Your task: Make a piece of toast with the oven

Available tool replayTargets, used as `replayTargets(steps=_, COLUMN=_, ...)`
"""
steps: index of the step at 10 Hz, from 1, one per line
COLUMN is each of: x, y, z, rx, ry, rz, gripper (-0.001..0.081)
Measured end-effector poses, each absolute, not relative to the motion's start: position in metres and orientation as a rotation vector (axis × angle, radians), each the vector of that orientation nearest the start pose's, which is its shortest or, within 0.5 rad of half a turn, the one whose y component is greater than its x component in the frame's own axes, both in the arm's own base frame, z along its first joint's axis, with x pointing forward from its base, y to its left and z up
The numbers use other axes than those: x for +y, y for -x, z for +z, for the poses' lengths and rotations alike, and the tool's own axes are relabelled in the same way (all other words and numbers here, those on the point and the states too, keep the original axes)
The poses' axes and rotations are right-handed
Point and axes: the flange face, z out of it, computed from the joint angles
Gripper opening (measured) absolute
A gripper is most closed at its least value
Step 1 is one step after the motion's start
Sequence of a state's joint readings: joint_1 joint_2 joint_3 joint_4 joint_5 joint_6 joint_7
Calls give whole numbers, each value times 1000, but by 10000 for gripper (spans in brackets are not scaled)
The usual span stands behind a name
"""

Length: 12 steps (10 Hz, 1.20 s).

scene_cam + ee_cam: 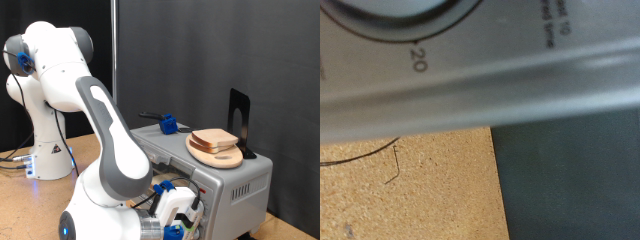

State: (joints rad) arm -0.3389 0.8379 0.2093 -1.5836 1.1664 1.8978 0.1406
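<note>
Hand (178,225) against oven (245,185) front panel.

A robotics lab: black curtain (200,60), tabletop robot arm (90,120).

The table (15,165) is a light wooden surface, visible at the lower left of the exterior view. On it stands the white robot base (48,155), with thin cables (10,160) lying beside it at the left edge. The oven (215,175) appears to rest on the same table at the lower right. In the wrist view, the table top looks like cork-textured board (410,190), and a thin dark wire (390,165) lies on it.
</note>
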Motion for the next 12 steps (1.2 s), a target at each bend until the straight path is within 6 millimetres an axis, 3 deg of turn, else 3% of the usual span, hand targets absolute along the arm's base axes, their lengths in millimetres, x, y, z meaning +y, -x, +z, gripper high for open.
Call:
replayTargets(steps=9, x=-37, y=-674, z=168, rx=1111, ry=1733, rz=637, gripper=110)
replayTargets(steps=12, x=-42, y=-665, z=161, rx=1101, ry=1759, rz=648, gripper=105)
